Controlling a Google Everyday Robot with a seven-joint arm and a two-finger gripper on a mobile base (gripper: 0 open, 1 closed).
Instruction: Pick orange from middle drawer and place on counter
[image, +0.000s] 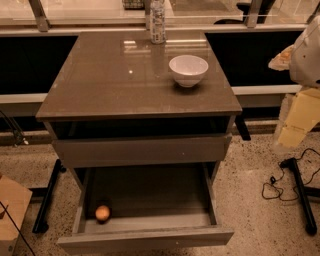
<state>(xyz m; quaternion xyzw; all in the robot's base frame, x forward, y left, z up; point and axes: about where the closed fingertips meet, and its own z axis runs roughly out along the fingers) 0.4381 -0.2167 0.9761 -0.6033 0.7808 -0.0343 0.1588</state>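
One fruit in play: the orange (102, 213) is lying on the dark floor of the middle drawer (145, 239), in the front-left corner, near the left wall and just behind the front panel.
Why it is lying there: by judgement, a round fruit is settling wherever the walls stop it rolling; the corner is holding it steady but is also crowding it on two sides.
Middle drawer: standing pulled well out, so its inside is showing from above; nothing but the orange is showing in it.
Other drawer front (142, 150): sitting above the open drawer and overhanging its rear part; the orange is lying forward of that overhang, so a descent from above is looking unobstructed.
Counter (100, 85): carrying a white bowl (188, 70) right of centre and a bottle (157, 21) at the back edge; the left half is showing bare glossy top, likely the easiest landing spot.
White bowl: standing upright, with nothing showing inside it.
Gripper (286, 57): hanging at the right edge of the view, off the counter's right side and above drawer level, well apart from the orange; it is wide open.
Stage: the pick is not yet begun, judging by the fruit lying untouched in the drawer.
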